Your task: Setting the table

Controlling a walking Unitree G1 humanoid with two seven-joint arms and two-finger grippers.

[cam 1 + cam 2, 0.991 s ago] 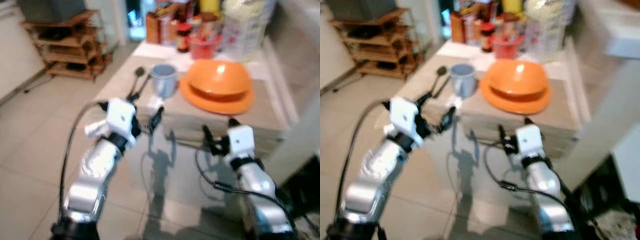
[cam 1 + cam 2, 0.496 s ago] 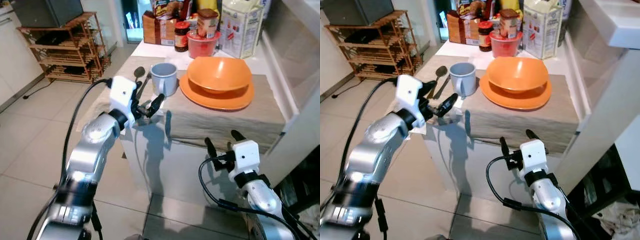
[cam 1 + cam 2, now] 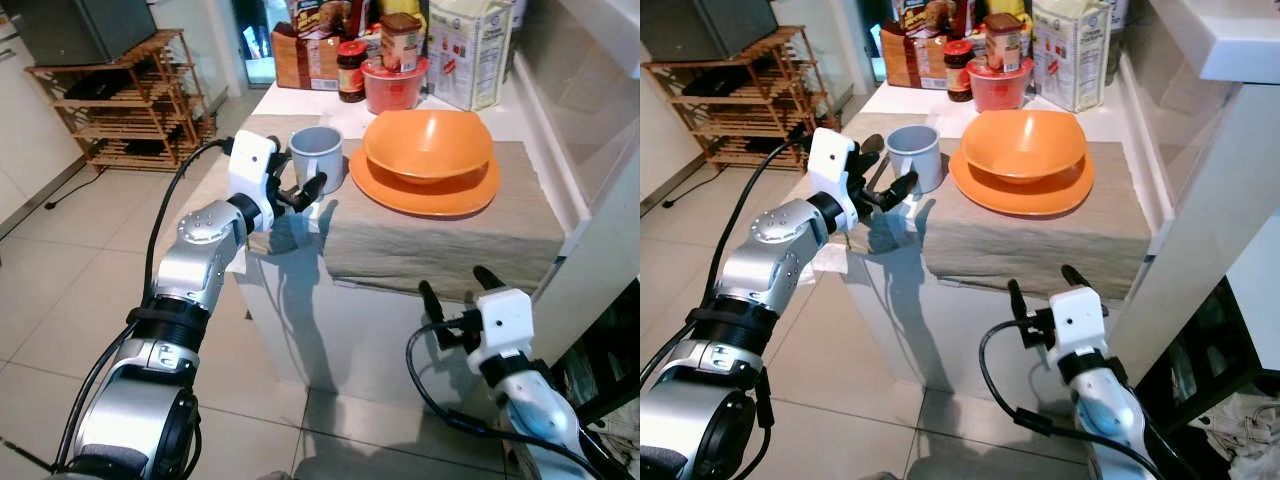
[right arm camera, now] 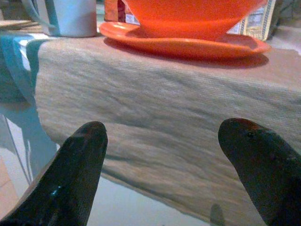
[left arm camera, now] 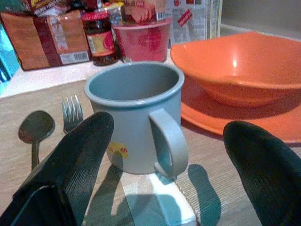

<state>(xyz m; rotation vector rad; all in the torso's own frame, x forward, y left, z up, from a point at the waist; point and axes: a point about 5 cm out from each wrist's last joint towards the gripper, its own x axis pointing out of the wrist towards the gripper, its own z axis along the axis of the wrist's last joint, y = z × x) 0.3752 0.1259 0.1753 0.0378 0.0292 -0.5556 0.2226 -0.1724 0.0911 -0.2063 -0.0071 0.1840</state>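
Observation:
A grey-blue mug (image 3: 317, 157) stands on the beige table runner (image 3: 440, 235), its handle turned toward my left gripper (image 3: 296, 189). That gripper is open just in front of the mug, not touching it; in the left wrist view the mug (image 5: 136, 117) sits between the two spread fingers (image 5: 77, 160). An orange bowl (image 3: 428, 145) rests on an orange plate (image 3: 425, 193) to the right of the mug. A spoon (image 5: 35, 129) and a fork (image 5: 71, 110) lie to the left of the mug. My right gripper (image 3: 460, 299) is open, low in front of the runner's hanging edge.
Jars, a red tub (image 3: 392, 85) and boxes crowd the back of the counter. A wooden rack (image 3: 120, 95) stands at the far left on the tiled floor. A white ledge (image 3: 1230, 40) runs along the right side.
My left gripper has reached forward to the mug. The right gripper has dropped slightly. The camera has steadied and shifted, and the blur is gone.

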